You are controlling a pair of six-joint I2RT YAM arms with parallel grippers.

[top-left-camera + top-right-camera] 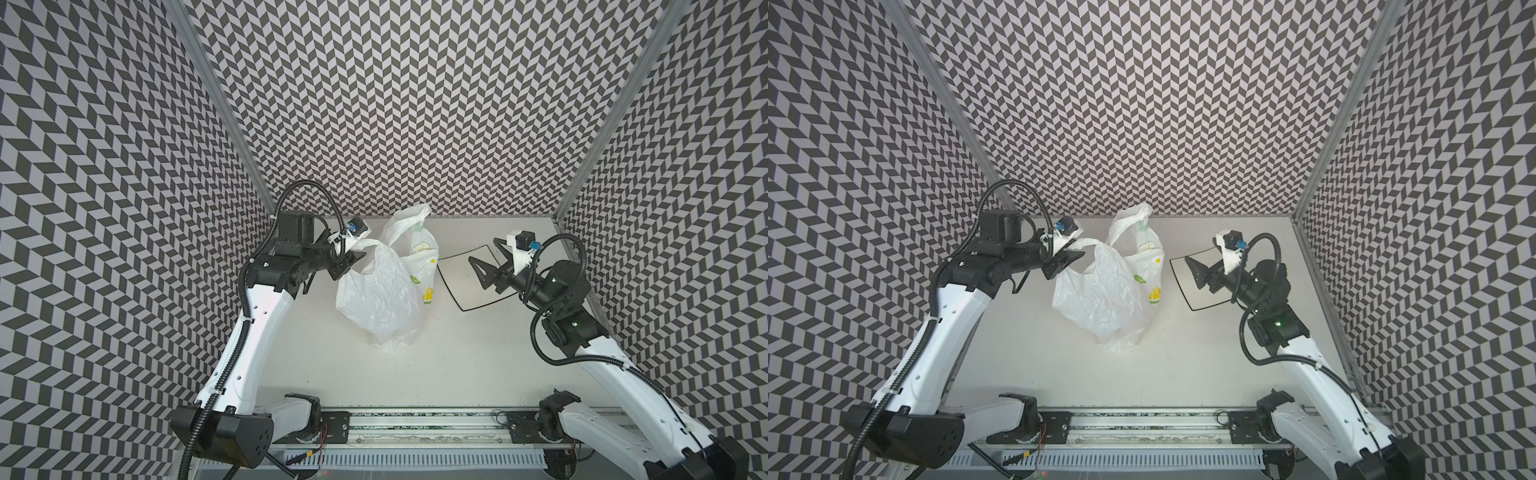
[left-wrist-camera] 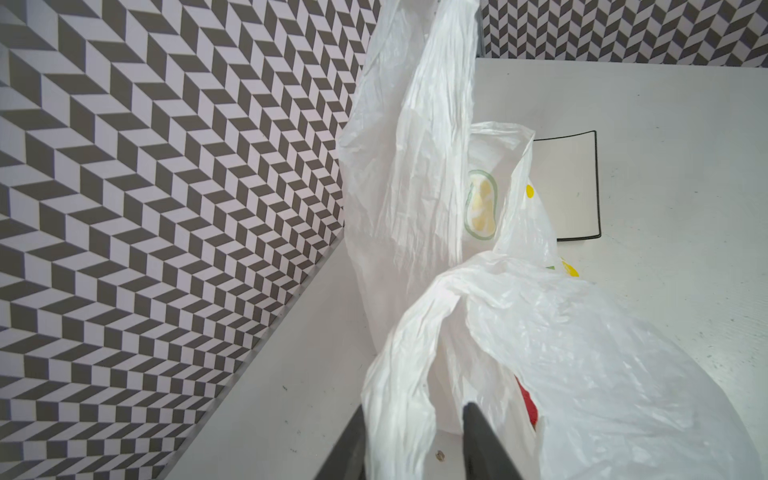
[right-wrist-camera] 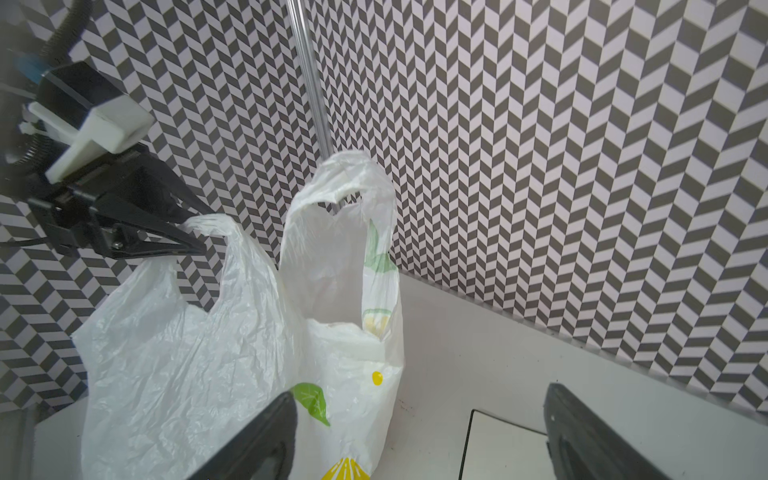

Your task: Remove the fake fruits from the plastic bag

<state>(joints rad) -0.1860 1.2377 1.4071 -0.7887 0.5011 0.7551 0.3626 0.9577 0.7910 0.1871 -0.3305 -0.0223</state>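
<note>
one thin crinkly translucent white plastic bag (image 1: pixel 378 291) with two loop handles (image 1: pixel 409 214); one square white black-rimmed plate (image 1: pixel 457 286); two black grippers, the left gripper (image 1: pixel 359 255) and right gripper (image 1: pixel 482 249); one red glossy fruit patch (image 2: pixel 528 399) shows inside the bag, any others are hidden.

Grey-and-white chevron walls (image 1: pixel 395 104) with aluminium corner posts (image 1: pixel 221 104) enclose a pale, evenly lit tabletop (image 1: pixel 332 374).

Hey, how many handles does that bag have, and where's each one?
2. The left handle lies between the jaws of the left gripper; the rear handle stands upright and free, farther back. Neither is hidden.
</note>
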